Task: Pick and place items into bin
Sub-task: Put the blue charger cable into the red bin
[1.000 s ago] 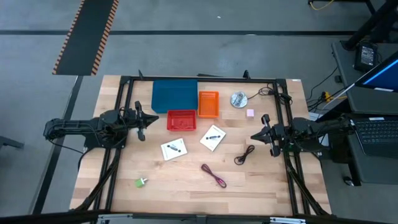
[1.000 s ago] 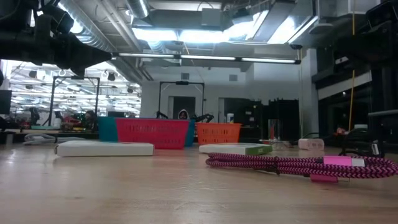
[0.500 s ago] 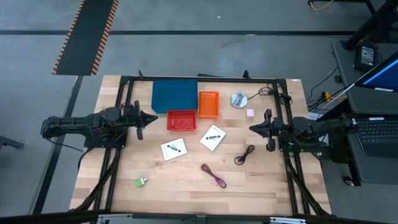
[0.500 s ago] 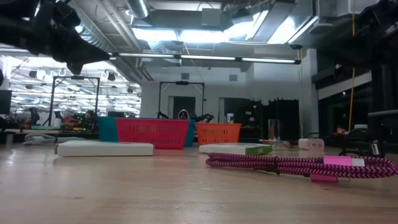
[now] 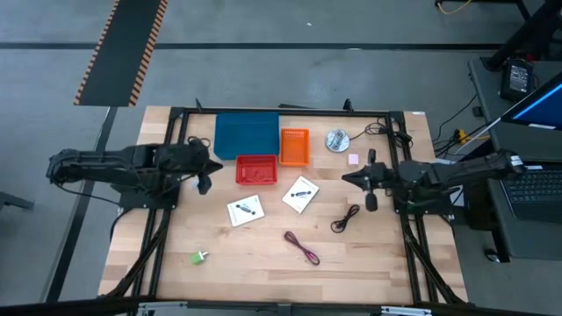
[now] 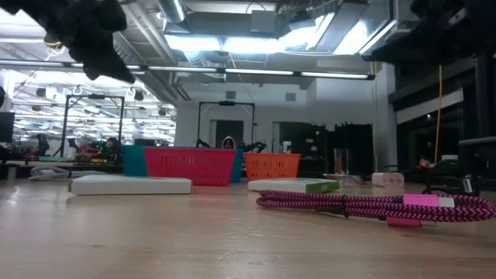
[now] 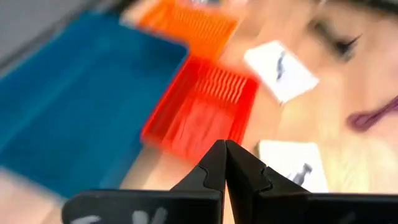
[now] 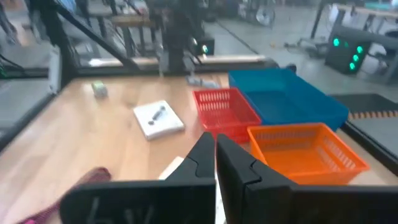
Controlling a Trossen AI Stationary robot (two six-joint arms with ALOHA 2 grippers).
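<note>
Two white cards with black marks [image 5: 246, 210] [image 5: 300, 194] lie flat mid-table. A black coiled cable [image 5: 345, 219] and a dark-red one [image 5: 302, 247] lie nearer the near edge, the latter across the low view [image 6: 372, 205]. The green piece [image 5: 199, 257] sits near-left and the pink cube [image 5: 353, 159] far-right. My left gripper [image 5: 213, 166] hangs shut above the table, just left of the red bin [image 5: 256, 169]. My right gripper [image 5: 346, 178] is shut too, in the air right of the right-hand card. Neither touches anything.
A blue bin [image 5: 247, 134] and an orange bin [image 5: 294, 147] stand by the far edge next to the red one. A silvery round thing [image 5: 336, 140] lies right of the orange bin. Black frame rails run along both sides. Bare wood shows along the near edge.
My left gripper has barely shifted from its place. My right gripper has moved toward the table's left, closer to the right-hand card. Nothing on the table has shifted.
</note>
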